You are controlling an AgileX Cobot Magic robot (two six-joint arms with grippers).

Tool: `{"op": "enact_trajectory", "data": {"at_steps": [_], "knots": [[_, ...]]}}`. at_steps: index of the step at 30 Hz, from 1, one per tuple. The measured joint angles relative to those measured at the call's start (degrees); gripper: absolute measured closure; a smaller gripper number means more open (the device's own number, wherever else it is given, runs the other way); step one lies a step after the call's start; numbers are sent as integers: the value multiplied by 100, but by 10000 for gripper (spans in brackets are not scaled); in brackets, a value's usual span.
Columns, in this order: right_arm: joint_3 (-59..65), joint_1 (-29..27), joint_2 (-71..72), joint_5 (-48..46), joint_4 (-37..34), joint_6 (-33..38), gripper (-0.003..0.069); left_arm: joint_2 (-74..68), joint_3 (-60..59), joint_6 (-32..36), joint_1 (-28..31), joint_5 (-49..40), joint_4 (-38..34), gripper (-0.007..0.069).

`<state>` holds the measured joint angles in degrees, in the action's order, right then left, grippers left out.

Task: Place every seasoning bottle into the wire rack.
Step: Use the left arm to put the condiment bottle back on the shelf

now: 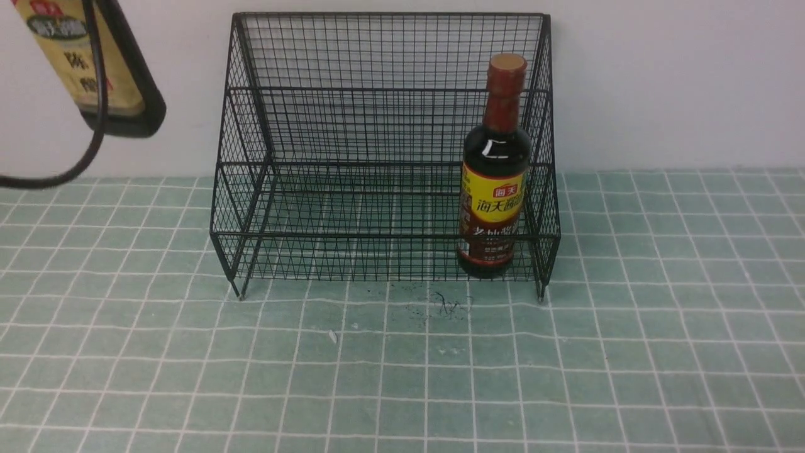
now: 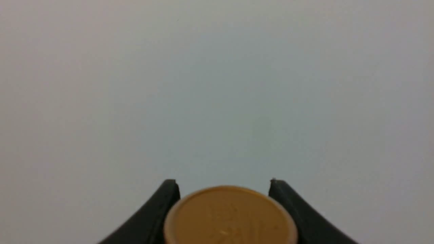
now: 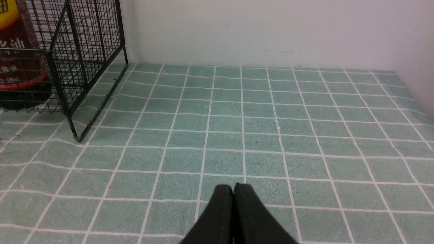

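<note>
**Wire rack** (image 1: 377,56): black mesh with two stepped tiers. It stands at the rear of the tiled surface (image 1: 402,377) with its back to the wall. The open front faces the robot, so bottles can go in from that side.

**Red-necked bottle** (image 1: 494,189): yellow label. It stands upright at the right end of the lower tier, close to the side mesh. Judged stored.

**Gold-capped bottle** (image 1: 66,56): tan label. It hangs in the air well above the surface, outside the rack and to its left, and appears tilted. The left jaws pinch it, and in the wrist view their black tips flank the cap (image 2: 230,217). The exact bite point lies out of view. The height probably serves to clear the rack's left wall.

**Right jaws**: pressed together and empty, low over the bare surface to the right of the rack, clear of the work.

**Outstanding**: one bottle. The lower tier has room to the left of the stored one.
</note>
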<state>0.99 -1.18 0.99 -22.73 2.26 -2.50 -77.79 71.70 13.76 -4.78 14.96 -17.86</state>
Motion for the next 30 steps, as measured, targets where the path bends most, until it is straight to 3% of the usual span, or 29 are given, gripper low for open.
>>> {"op": "enact_trajectory", "data": {"at_steps": [12,24,30], "knots": [[0,0,0,0,0,0,672,-1481,1235,6,-995,-118,16,325],[0,0,0,0,0,0,672,-2339,1264,127,-1057,-171,-427,325],[0,0,0,0,0,0,672,-2438,1264,140,-1057,-722,-488,325]]}}
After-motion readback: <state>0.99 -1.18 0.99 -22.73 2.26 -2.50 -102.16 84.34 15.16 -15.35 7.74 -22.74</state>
